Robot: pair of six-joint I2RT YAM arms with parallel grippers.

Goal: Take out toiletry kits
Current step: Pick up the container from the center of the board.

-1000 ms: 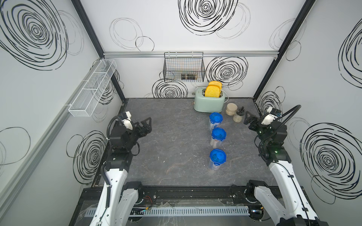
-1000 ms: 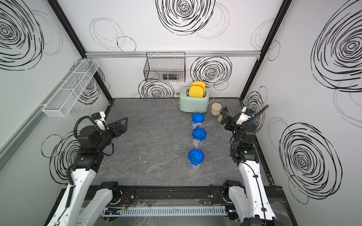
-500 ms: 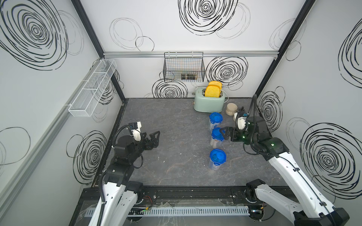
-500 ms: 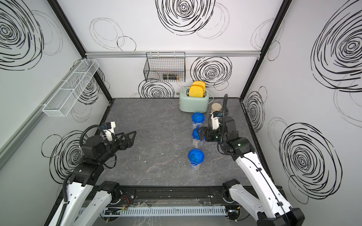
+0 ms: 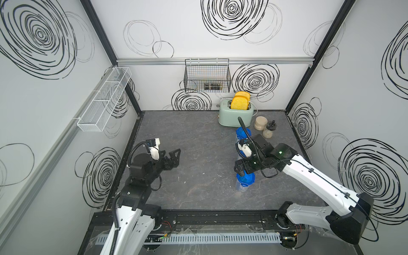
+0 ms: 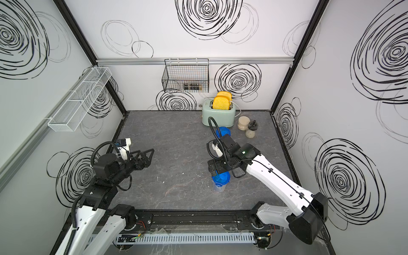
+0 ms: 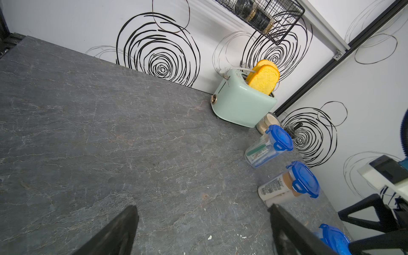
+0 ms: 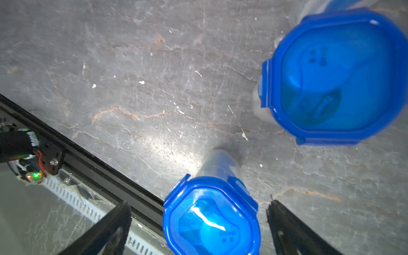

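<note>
**Kits sealed in three tubs; both tools empty**

Far left: left tool (image 5: 171,157) released, holding nothing, over bare tabletop (image 5: 198,136).

Centre-right: three clear containers (image 7: 268,146) upright in a row, blue clip lids shut. Toiletry kits (image 7: 274,187) inside, seemingly one apiece; cream bottle and tube visible through the walls.

Right tool (image 8: 198,230) spread wide, straddling nearest lid (image 5: 246,178) from above; contact not discernible.

Likely light, stiff, slick, tippy. Brace the body, flip the clips, lift by the rim.

Behind: one toaster (image 5: 235,116). Further right: two jars (image 5: 260,123).
</note>
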